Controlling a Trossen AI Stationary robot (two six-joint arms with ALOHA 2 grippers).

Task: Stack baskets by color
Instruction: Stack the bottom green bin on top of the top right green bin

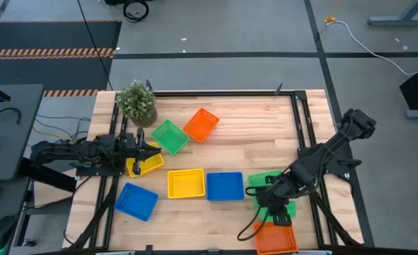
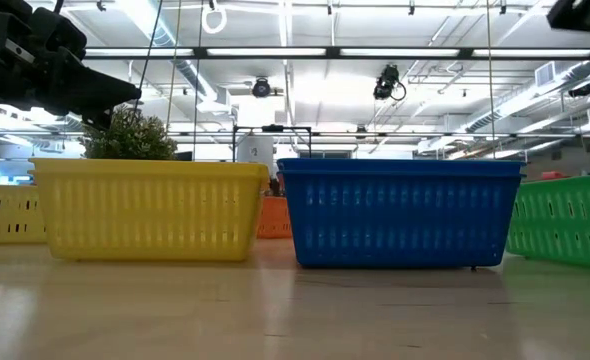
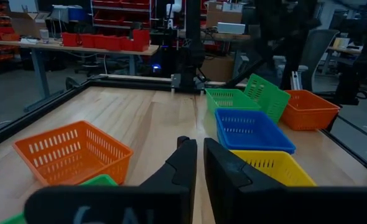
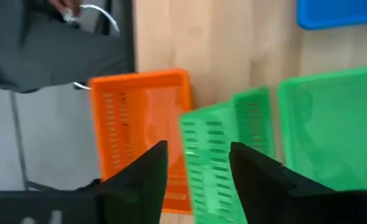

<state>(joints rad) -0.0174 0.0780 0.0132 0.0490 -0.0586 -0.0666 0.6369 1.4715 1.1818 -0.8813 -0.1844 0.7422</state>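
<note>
My right gripper (image 4: 199,171) hangs open at the table's near right, pointing steeply down. Its fingers stand on either side of the wall of a tilted green basket (image 4: 211,155) without plainly touching it. That basket leans between a level green basket (image 4: 333,124) and an orange basket (image 4: 140,124). More baskets lie on the table: yellow (image 1: 185,183), blue (image 1: 224,186), blue (image 1: 136,201), green (image 1: 170,136) and orange (image 1: 200,125). My left gripper (image 3: 199,162) waits shut and level at the left edge, above another yellow basket (image 1: 144,164).
A small potted plant (image 1: 137,101) stands at the far left corner. A black metal frame (image 1: 301,134) runs along the table's edges. Bare wood lies in the middle and far right (image 1: 258,134). Cables hang off the left edge.
</note>
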